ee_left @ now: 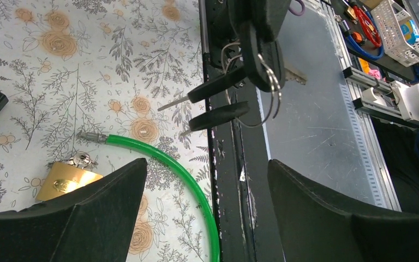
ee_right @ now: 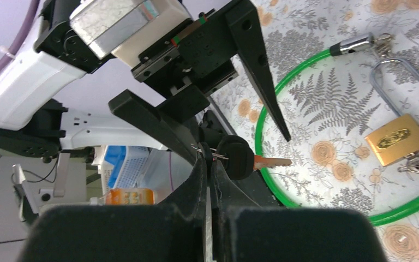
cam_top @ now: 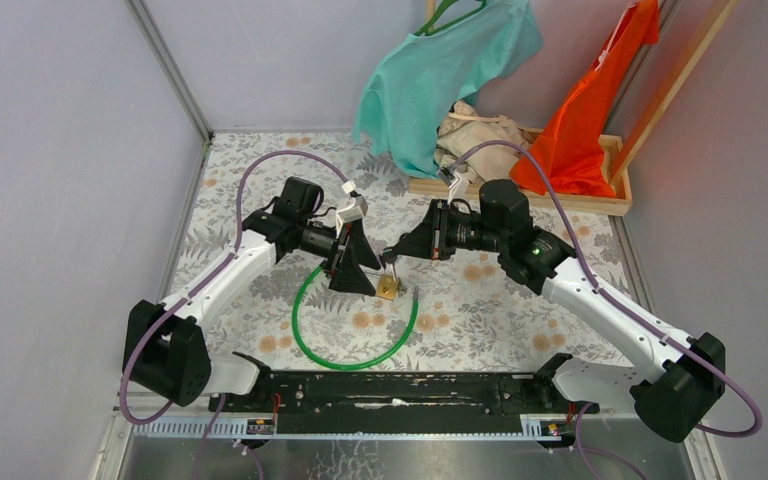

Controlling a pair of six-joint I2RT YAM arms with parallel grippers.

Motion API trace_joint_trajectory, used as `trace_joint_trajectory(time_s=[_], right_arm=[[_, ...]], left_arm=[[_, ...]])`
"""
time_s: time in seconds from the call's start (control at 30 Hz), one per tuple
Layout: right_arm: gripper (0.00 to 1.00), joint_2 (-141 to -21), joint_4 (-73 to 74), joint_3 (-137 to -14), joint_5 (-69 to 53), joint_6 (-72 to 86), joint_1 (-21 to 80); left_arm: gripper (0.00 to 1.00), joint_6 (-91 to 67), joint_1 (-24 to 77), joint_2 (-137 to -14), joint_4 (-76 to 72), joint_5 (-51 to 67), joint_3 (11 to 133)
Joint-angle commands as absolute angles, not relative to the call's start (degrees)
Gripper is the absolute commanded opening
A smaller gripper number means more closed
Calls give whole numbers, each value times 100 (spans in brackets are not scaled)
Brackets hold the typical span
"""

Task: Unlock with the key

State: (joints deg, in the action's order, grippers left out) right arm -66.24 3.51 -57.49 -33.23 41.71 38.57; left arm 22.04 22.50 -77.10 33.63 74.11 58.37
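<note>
**Right gripper (ee_right: 206, 164) clamps key (ee_right: 237, 158) over padlock (ee_right: 395, 139); left gripper (ee_left: 206, 164) gapes beside it**

Both arms rise from a black rail (cam_top: 400, 385) bolted along the near edge. Just beyond it a green cable (ee_left: 166, 158) lies curled in a loop on the flowered worktop (cam_top: 520, 320), about midway between the left and right edges. The brass padlock rests flat at the loop's far-right arc, its body inside the curve. One steel-capped cable end (ee_right: 354, 43) lies at the top of the shackle (ee_right: 403, 73) (threaded through or only touching, I cannot tell).

Above the padlock the two grippers come almost tip to tip. The right fingers (ee_right: 185, 191) are pressed tight together on the key's black head. Its blade sticks out sideways, apart from the padlock. Two spare keys (ee_left: 218, 90) dangle from a ring (ee_left: 273, 87) under the grip. Just to the left, the left fingers (ee_left: 87, 213) are spread wide with nothing between them, high over the loop. The near one hides part of the padlock in the left wrist view.

Farther back, a wooden tray (cam_top: 580, 203) sits in the far right corner. In it lie a beige cloth (cam_top: 480, 135) and the foot of an orange garment (cam_top: 590, 110). A teal shirt (cam_top: 450, 70) hangs over the far edge beside them.
</note>
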Motion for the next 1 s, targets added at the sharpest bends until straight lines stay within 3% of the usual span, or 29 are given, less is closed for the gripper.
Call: trace_joint_trajectory(time_s=[0.0,0.37,0.57,0.97], right_arm=[[0,-6525,-184,-6021,-3657,4499,3899],[0,-6565,-785,-5835,-3933,4964,3902],[0,-6583,-847,-5799,-3920,4999,3898],[0,-6647,-988,-5742,-3918,5088,3911]], left_arm=[[86,2396,2285,-7733,3111,7778,5879],[82,3018,2285,-7752,3659,8234,6024],[69,3389,2285,-7720,4064,8490,6194],[65,4092,2285,-7639,4799,8680,6403]])
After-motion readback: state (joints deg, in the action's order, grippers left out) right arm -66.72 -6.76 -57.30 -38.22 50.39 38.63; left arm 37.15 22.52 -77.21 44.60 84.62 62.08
